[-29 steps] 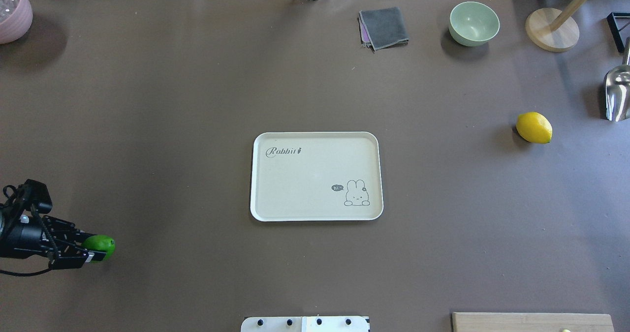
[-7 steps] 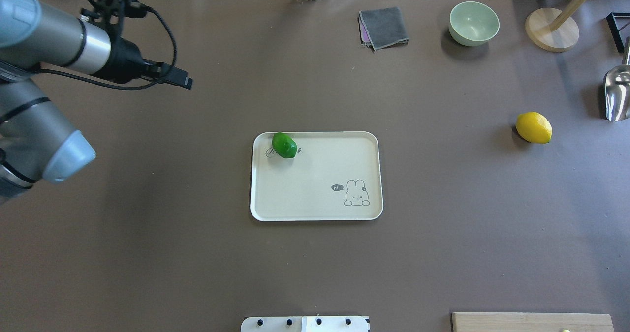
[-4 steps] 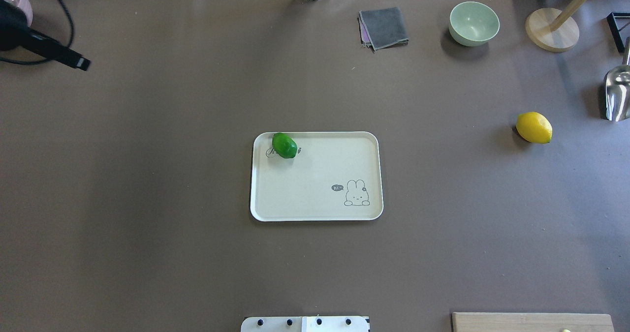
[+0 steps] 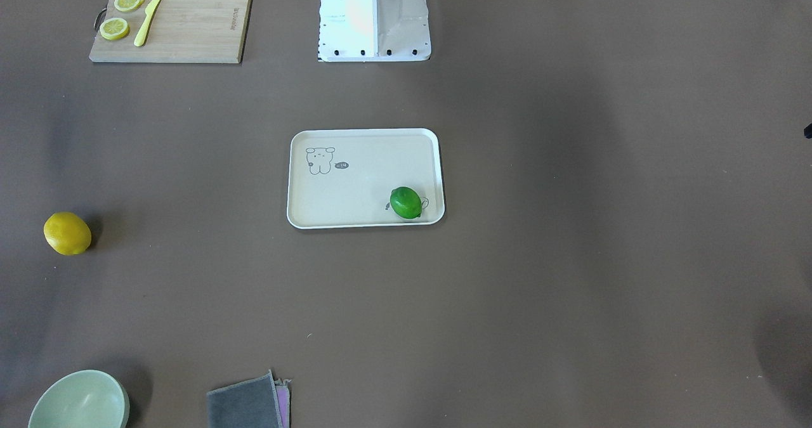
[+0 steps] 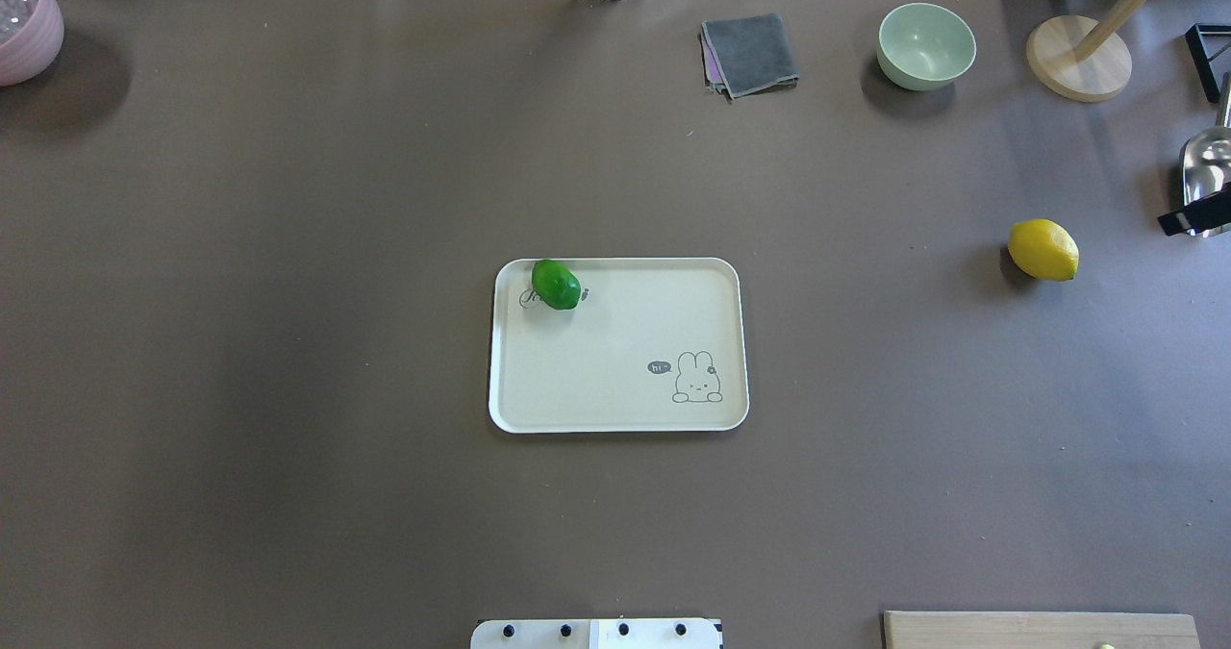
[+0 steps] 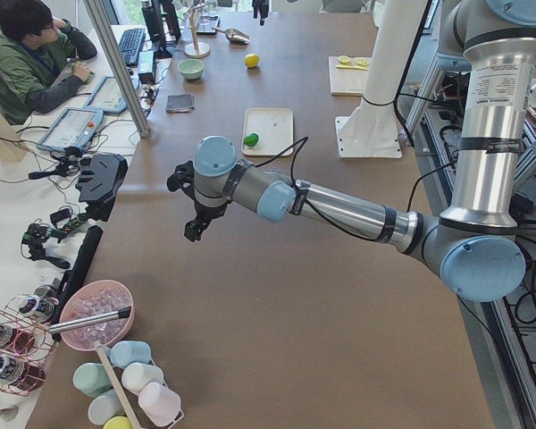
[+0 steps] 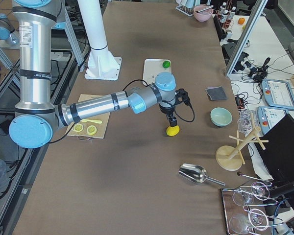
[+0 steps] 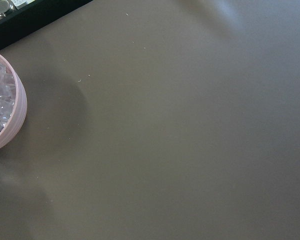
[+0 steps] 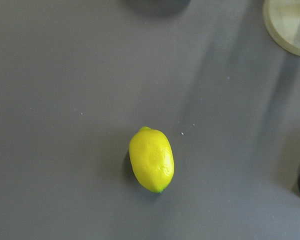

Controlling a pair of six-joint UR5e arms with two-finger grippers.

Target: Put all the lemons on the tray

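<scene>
The green lemon (image 5: 556, 285) lies on the cream tray (image 5: 615, 409) at its far left corner, over the "Rabbit" script; it also shows in the front view (image 4: 406, 202). The yellow lemon (image 5: 1043, 249) lies on the table far right of the tray, centred in the right wrist view (image 9: 151, 159). My right gripper (image 7: 172, 121) hangs just above it; I cannot tell whether it is open or shut. A black part of it pokes in at the overhead view's right edge (image 5: 1193, 217). My left gripper (image 6: 195, 229) hangs over the table's far left; its state cannot be told.
A pink bowl of ice (image 5: 24, 24) stands at the far left corner. A grey cloth (image 5: 750, 53), green bowl (image 5: 925, 45), wooden stand (image 5: 1077, 58) and metal scoop (image 5: 1207, 183) sit at the back right. A cutting board (image 4: 190, 28) carries lemon slices and a knife.
The left gripper carried the green lemon to the tray and let it go, then withdrew left out of the overhead view. A black part of the right gripper has come in near the yellow lemon.
</scene>
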